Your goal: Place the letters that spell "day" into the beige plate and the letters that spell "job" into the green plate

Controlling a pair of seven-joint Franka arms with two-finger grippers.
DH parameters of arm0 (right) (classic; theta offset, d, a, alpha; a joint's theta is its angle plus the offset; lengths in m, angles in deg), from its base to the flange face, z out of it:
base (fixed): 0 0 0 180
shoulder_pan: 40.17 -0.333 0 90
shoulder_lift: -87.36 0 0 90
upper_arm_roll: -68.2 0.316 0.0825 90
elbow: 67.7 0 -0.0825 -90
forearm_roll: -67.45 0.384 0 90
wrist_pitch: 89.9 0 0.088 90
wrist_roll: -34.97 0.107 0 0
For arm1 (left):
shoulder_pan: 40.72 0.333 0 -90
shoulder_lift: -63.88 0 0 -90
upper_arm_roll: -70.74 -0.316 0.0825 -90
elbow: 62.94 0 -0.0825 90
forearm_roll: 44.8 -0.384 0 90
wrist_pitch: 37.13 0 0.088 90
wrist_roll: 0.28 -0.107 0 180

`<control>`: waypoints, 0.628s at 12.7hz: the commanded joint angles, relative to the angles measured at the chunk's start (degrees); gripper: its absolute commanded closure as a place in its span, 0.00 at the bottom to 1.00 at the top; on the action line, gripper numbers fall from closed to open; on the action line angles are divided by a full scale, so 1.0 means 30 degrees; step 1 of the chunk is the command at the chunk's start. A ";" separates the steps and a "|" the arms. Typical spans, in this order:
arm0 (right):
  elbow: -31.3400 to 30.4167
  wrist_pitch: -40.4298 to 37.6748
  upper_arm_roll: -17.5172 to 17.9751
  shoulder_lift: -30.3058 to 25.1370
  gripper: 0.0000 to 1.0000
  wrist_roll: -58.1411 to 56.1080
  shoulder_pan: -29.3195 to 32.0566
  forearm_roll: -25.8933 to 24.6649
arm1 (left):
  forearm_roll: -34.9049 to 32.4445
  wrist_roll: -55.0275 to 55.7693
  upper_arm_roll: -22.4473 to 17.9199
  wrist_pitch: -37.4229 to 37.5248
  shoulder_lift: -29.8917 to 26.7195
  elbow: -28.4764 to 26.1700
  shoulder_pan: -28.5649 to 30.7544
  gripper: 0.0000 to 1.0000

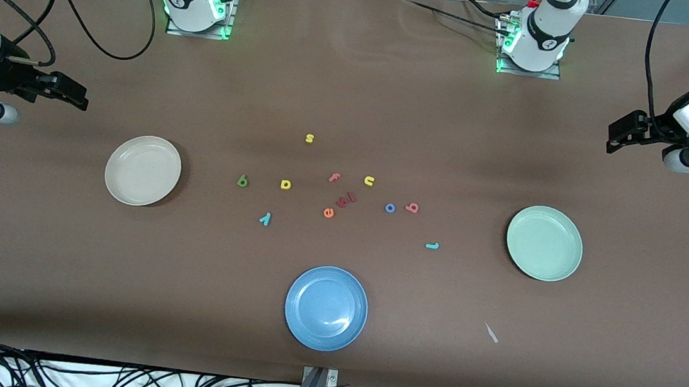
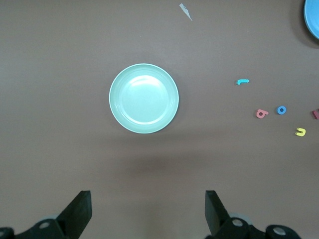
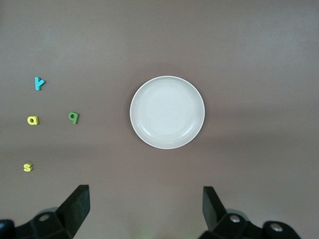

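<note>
Nearest the camera lies a blue plate [image 1: 326, 307], not needed. Both sets of fingers are spread wide and empty: the left gripper [image 2: 148, 211] is held over the worktop by the green plate [image 1: 544, 242], the right gripper [image 3: 145, 209] by the beige plate [image 1: 143, 170]. All letters lie unplaced between the plates. The green q [image 1: 242, 180], nearest the beige plate, is best taken first, straddled squarely, clear of the yellow d [image 1: 285, 184].
</note>
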 commanded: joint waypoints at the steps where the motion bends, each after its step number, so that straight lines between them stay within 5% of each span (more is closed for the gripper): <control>1: 0.0266 0.0048 -0.0078 0.0092 0.00 0.0218 -0.0164 -0.0069 | 0.0242 -0.0397 0.0011 0.0416 0.0153 0.0472 -0.0011 0.00; 8: 0.0324 -0.0127 -0.0049 0.0092 0.00 0.0131 -0.0135 -0.0040 | 0.0213 -0.0397 0.0011 0.0416 0.0153 0.0501 -0.0040 0.00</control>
